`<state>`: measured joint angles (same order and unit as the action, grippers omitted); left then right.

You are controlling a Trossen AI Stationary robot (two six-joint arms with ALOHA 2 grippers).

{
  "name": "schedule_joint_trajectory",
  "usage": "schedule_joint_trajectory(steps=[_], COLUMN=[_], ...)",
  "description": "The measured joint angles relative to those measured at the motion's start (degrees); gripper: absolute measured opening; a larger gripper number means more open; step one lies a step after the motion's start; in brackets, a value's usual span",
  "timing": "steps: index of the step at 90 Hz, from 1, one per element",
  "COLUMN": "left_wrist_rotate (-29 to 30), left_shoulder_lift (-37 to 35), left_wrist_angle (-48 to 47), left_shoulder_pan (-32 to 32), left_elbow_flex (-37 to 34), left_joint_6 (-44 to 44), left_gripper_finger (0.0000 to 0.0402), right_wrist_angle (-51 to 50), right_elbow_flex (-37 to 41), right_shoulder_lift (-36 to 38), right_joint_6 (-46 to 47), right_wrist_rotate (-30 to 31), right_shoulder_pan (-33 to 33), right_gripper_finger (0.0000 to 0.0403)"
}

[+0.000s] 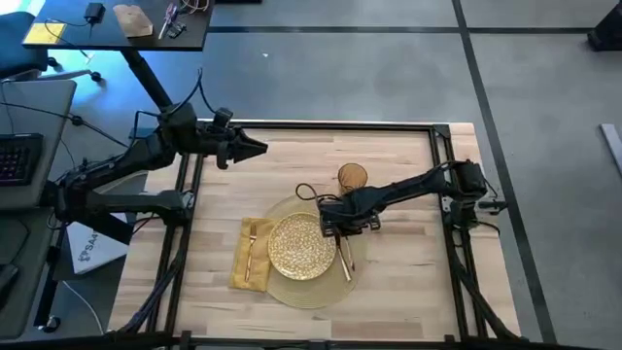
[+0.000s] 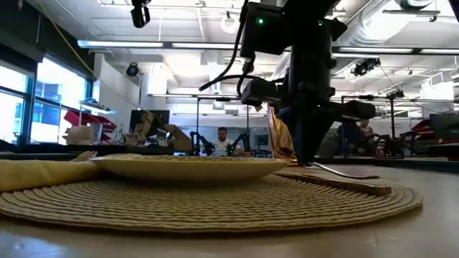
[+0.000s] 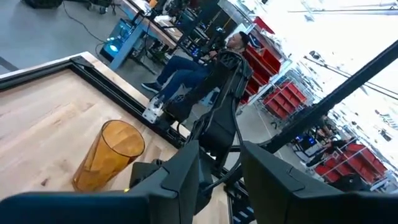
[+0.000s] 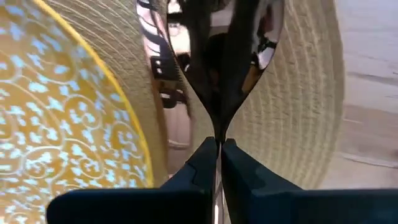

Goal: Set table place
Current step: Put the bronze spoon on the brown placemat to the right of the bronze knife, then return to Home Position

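Observation:
On the light wood table (image 1: pixel 408 282), a round woven placemat (image 1: pixel 313 289) carries a gold speckled plate (image 1: pixel 302 245). The yellow napkin (image 1: pixel 243 267) lies to the plate's left with a fork (image 1: pixel 251 248) on it. An amber glass (image 1: pixel 352 176) stands beyond the mat. My right gripper (image 1: pixel 330 227) is over the mat's right part, pointing down and shut on a shiny spoon (image 4: pixel 217 56). A knife (image 4: pixel 163 87) lies between the spoon and the plate. My left gripper (image 1: pixel 255 148) hovers open over the table's far left, holding nothing. My right gripper pinches the spoon's thin neck (image 4: pixel 217 134), just behind the bowl, between its two fingertips. It comes at the spoon from above, pointing down. The bowl (image 4: pixel 219 43) reaches out past the fingertips, low over the placemat beside the knife. Whether the spoon touches the mat does not show.
Black frame rails (image 1: pixel 321 124) border the table. Bare wood lies to the mat's right and along the far left. Beyond the far left corner stands a small dark desk (image 1: pixel 117 24) with clutter. In the low view, people sit in the room behind (image 2: pixel 222 140).

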<state>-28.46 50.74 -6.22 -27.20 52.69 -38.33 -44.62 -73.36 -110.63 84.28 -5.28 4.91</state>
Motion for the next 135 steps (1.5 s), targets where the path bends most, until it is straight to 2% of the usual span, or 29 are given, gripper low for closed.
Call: schedule_joint_trajectory(steps=[17,59,93,109,126,135], left_wrist_rotate=[0.0,0.0,-2.9,-3.1,-3.6,-3.4], left_shoulder_lift=[0.0,0.0,0.0,-0.2,-0.2,-0.2], left_wrist_angle=[0.0,0.0,0.0,0.2,0.0,0.0], left_shoulder_pan=[0.0,0.0,0.0,0.1,0.4,0.6], left_elbow_flex=[0.0,0.0,0.0,0.0,0.0,0.0], left_joint_6=[0.0,-0.4,-0.6,-0.6,-0.6,-0.6], left_gripper_finger=[0.0101,0.0101,0.0101,0.0101,0.0101,0.0101], right_wrist_angle=[-0.2,-0.4,-1.1,-2.1,-7.4,-11.9], right_elbow_flex=[0.0,0.0,0.0,0.0,0.0,0.0], right_shoulder_lift=[0.0,0.0,0.2,4.7,14.1,21.2], right_joint_6=[2.3,1.2,0.7,-6.6,-20.5,-26.3], right_wrist_rotate=[0.5,-2.0,-2.7,-7.9,-18.5,-16.9], right_shoulder_pan=[0.0,0.0,0.0,0.5,0.4,-0.4], right_gripper_finger=[0.0001,0.0003,0.0116,0.0126,0.0126,0.0126])
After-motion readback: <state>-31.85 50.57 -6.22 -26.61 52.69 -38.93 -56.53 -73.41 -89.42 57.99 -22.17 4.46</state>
